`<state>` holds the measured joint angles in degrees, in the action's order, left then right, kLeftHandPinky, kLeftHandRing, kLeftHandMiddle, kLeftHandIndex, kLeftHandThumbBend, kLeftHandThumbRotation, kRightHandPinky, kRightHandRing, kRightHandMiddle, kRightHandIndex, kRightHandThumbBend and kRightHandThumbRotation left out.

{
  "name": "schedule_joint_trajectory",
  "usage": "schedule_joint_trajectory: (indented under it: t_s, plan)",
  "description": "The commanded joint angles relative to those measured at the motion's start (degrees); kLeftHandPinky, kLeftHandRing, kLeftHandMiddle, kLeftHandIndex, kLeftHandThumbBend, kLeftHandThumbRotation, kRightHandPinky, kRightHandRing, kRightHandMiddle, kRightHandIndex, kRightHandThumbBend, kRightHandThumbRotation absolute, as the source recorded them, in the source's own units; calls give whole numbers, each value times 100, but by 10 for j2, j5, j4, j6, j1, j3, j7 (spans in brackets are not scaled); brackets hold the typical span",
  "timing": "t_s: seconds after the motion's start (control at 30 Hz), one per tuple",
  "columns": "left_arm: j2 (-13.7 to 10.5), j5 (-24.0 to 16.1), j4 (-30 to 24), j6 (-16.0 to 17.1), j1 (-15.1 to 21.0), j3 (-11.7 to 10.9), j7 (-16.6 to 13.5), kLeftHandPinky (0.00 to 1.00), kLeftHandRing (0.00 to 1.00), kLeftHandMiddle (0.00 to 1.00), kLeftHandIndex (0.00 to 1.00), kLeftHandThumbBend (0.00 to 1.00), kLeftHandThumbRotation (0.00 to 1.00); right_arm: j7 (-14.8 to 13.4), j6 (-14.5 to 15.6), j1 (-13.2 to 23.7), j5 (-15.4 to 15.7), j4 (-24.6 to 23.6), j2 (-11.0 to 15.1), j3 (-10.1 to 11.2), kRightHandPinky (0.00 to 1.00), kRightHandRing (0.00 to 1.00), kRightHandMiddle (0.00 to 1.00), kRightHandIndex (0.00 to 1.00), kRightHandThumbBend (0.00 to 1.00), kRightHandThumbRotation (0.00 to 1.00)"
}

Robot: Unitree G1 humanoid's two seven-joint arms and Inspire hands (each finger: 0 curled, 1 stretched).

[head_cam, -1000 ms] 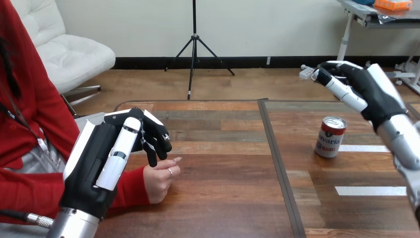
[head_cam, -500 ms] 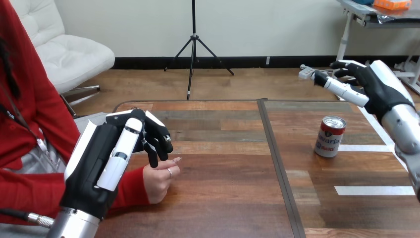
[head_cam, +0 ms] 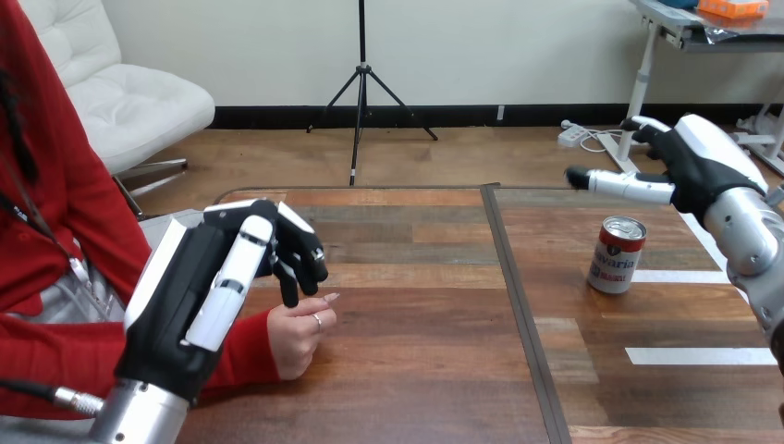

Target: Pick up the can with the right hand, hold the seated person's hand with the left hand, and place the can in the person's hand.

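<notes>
Head camera looks forward, down across table (head_cam: 416,361).

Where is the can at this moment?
In the head view, the can stands upright on the table's right half, near the open right hand, untouched.

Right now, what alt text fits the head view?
The can stands upright on the table, untouched; the robot's right hand hovers open above and beside it. Its left hand is just over the person's hand.

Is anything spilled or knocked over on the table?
No, nothing stands out. The can stands upright on the table, nothing spilled, with the right hand open above it, not touching. The person's hand rests on the table by the left hand.
</notes>
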<state>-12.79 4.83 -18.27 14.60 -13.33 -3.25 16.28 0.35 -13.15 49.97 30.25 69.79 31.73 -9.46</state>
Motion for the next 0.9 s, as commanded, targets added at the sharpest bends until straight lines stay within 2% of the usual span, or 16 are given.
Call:
schedule_joint_trajectory:
  t_s: [0.0, 0.27, 0.53, 0.87]
  plan:
    - [-9, -1, -6, 14, 36, -5, 1, 22, 33, 38, 36, 0, 100, -8, 11, 64, 4, 14, 4, -14, 80, 92, 94, 94, 100, 71]
    - [-10, -1, -9, 13, 33, -7, 2, 22, 34, 39, 36, 0, 100, 3, 26, 62, 7, 30, -5, -33, 84, 97, 97, 98, 100, 64]
    - [-10, 4, -8, 18, 31, -10, 5, 22, 34, 39, 36, 0, 99, 8, 51, 59, 15, 39, -14, -53, 87, 98, 98, 97, 100, 63]
    - [-12, 4, -10, 20, 29, -12, 7, 23, 34, 39, 36, 0, 99, 19, 53, 49, 10, 42, -18, -60, 91, 98, 98, 96, 100, 60]
